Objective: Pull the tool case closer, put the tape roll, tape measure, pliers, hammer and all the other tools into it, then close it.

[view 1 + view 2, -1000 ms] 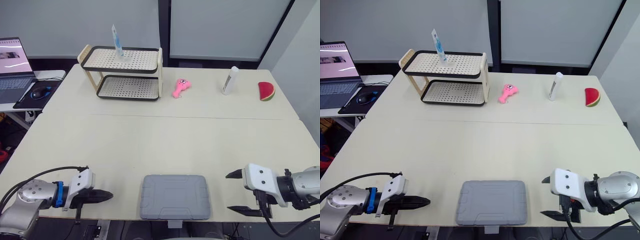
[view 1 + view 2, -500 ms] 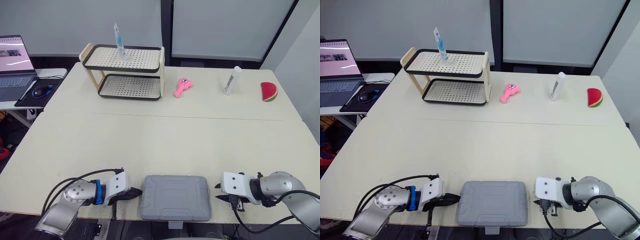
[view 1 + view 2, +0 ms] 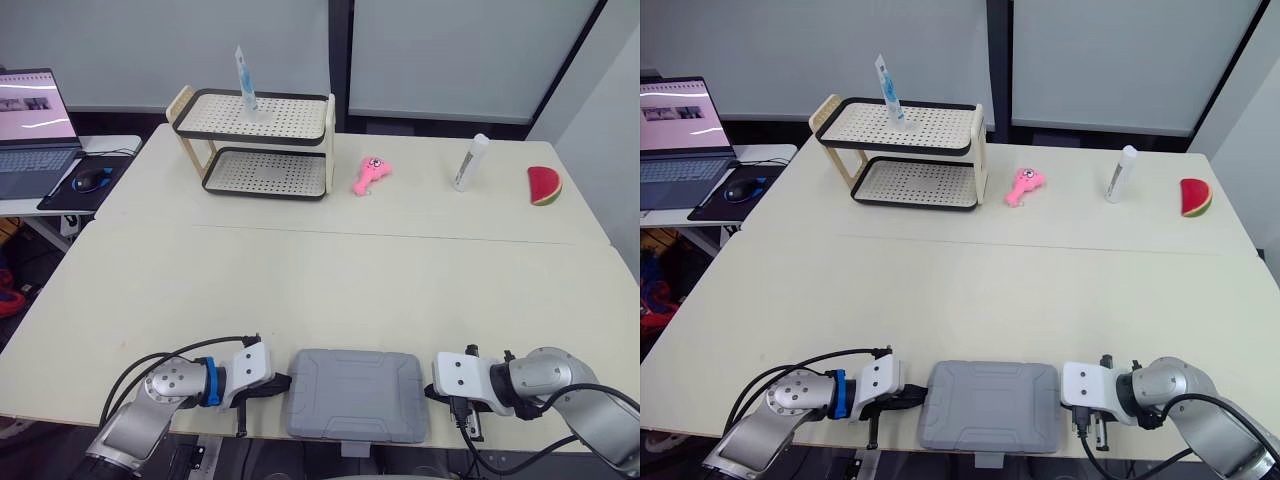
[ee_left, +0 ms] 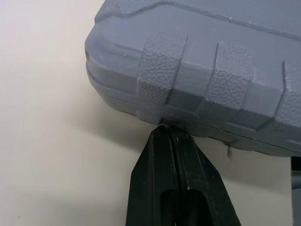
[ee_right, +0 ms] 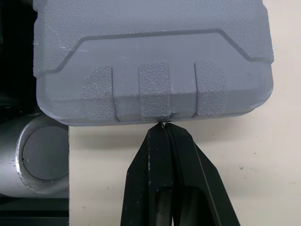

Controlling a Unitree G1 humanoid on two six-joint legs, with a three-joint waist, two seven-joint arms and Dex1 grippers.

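Observation:
The grey tool case (image 3: 357,394) lies shut at the table's near edge, its front lip hanging slightly over. My left gripper (image 3: 284,383) is shut, its fingertips (image 4: 164,130) touching the case's left side wall low down, near a corner. My right gripper (image 3: 430,392) is also shut, with its tips (image 5: 162,126) against the middle ridge of the case's right side (image 5: 150,94). Neither gripper holds anything.
At the far side stand a two-tier perforated rack (image 3: 262,145) with a blue-white tube (image 3: 245,75) on top, a pink toy (image 3: 368,175), a white bottle (image 3: 470,162) and a watermelon slice (image 3: 545,185). A laptop (image 3: 30,120) sits on a side desk at the left.
Both arms have swung inward until their tips meet the case's two sides. The right gripper has gone from open to shut. The camera view has shifted slightly.

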